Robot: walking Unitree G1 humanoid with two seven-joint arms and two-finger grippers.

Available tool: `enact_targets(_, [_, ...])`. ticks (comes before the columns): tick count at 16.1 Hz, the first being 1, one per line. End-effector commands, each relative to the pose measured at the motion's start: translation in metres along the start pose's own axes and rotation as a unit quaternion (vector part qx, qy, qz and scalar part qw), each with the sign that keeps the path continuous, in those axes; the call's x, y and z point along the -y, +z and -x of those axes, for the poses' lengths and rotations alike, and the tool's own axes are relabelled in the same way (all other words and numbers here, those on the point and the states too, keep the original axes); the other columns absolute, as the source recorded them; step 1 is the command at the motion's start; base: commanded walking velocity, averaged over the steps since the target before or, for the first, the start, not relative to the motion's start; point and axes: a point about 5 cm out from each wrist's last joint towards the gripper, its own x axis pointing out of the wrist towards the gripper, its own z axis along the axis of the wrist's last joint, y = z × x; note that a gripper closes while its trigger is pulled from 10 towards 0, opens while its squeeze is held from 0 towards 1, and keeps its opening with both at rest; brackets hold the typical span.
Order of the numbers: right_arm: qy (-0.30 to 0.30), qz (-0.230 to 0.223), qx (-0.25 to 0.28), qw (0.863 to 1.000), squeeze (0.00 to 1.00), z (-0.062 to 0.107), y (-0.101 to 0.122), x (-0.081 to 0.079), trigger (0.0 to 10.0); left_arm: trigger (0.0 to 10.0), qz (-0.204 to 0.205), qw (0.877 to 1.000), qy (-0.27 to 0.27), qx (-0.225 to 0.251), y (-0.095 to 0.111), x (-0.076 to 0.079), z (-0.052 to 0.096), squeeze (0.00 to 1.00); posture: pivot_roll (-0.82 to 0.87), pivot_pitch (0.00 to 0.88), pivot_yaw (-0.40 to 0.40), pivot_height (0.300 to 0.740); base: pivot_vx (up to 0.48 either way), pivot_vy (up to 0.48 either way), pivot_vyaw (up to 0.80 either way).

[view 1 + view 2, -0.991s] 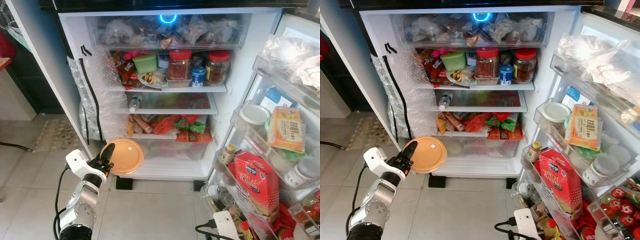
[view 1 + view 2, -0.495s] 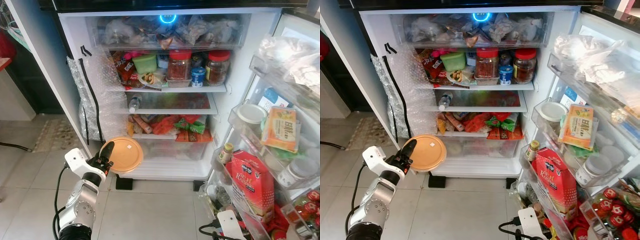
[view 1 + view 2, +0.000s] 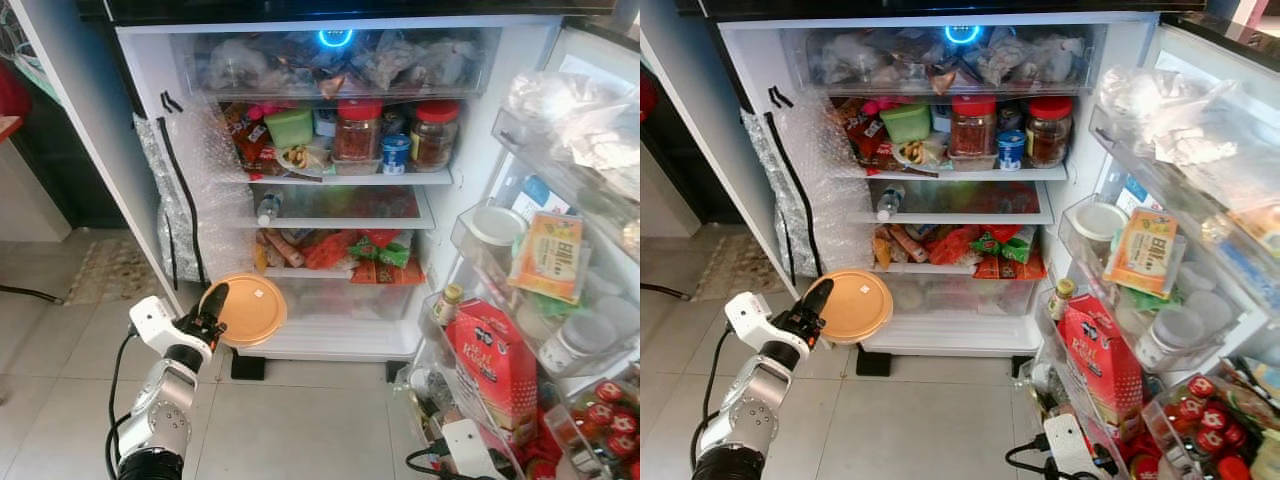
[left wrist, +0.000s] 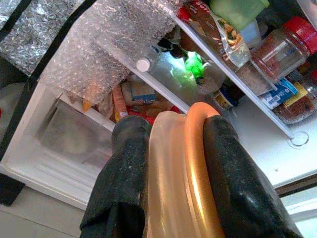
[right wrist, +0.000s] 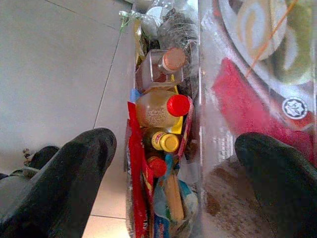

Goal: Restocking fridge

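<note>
Left gripper [image 3: 812, 305] has its fingers clamped on an orange-lidded container [image 3: 853, 306], with the open fridge [image 3: 1110, 120] straight ahead of it.

A round, shallow plastic container with an orange lid [image 3: 250, 310] is held on edge, its lid facing outward, pinched at its rim between the two black fingers of the left gripper [image 4: 171, 173]. It hangs just before the open white fridge's [image 3: 480, 120] lowest clear drawer [image 3: 340, 297].
</note>
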Motion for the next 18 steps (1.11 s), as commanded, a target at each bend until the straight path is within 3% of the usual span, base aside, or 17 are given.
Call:
enact_targets(1, [0.001,0.003,-0.001,1.000,0.00,-0.0001,0.0015,-0.0015,10.0,10.0,-0.003,1.000,-0.003,0.003,0.0043,0.0018,-0.0014,0.00,0.03,0.000,0.006,0.740,0.000,0.000,0.00])
enact_targets(18, [0.003,0.008,-0.002,1.000,0.00,-0.0001,0.0021,-0.0030,10.0,10.0,0.000,1.000,-0.006,0.000,0.0024,0.0034,-0.0017,0.00,0.04,0.000,0.006,0.740,0.029,0.000,0.00])
